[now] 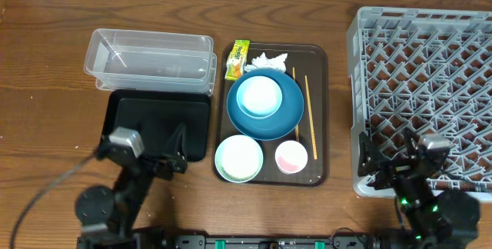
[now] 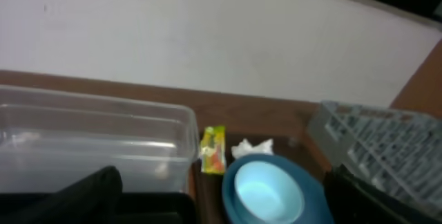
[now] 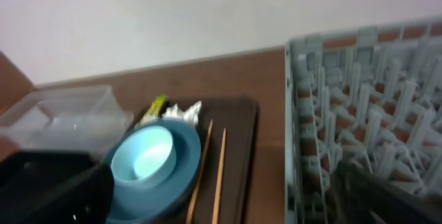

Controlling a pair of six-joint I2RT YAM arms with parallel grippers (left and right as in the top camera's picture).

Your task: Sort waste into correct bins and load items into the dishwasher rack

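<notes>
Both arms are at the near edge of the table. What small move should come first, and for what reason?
Probably reach the left tool forward to above the wrapper. That tool is open and empty, and nothing is sorted yet. The wrapper lies uncovered in the far-left corner of the tray, close to the tub, on the left arm's side.

Dark brown wood-grain table [image 1: 46,64] spread across the overhead view, ending at a plain white wall [image 2: 207,37] across the upper half of both wrist views, under soft, even light, with a dark strip at the left wrist view's upper right.
</notes>
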